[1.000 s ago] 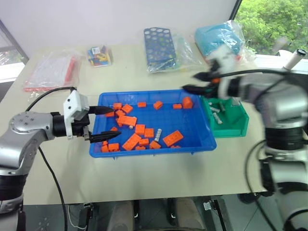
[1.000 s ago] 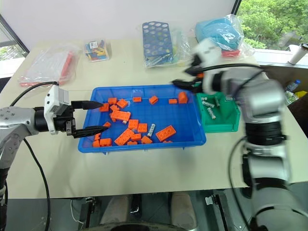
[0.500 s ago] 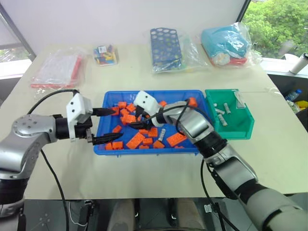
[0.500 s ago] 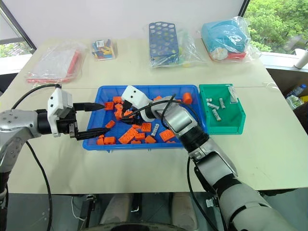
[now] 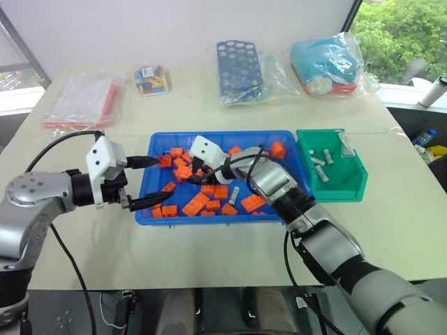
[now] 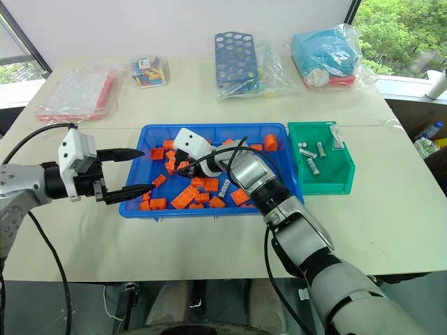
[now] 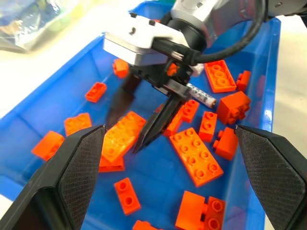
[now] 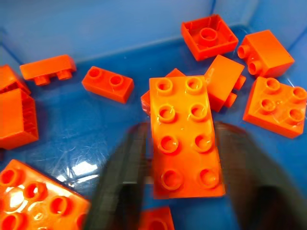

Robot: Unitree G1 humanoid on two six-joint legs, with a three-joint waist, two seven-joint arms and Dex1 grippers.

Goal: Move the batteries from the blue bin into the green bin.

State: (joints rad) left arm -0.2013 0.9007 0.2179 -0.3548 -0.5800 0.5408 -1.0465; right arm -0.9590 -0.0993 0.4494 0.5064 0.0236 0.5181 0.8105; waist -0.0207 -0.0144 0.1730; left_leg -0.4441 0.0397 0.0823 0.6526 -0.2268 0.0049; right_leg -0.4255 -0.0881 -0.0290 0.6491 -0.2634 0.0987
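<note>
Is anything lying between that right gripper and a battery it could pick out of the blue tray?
Yes. The right gripper straddles a long orange brick, and more orange bricks lie between it and the nearest battery in the blue bin.

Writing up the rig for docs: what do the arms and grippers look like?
Both arms are silver-grey metal with black joint sections and loose black cables. Each wrist carries a white boxy housing. The left gripper and right gripper each have two tapered black fingers; the left's pads are finely textured.
</note>
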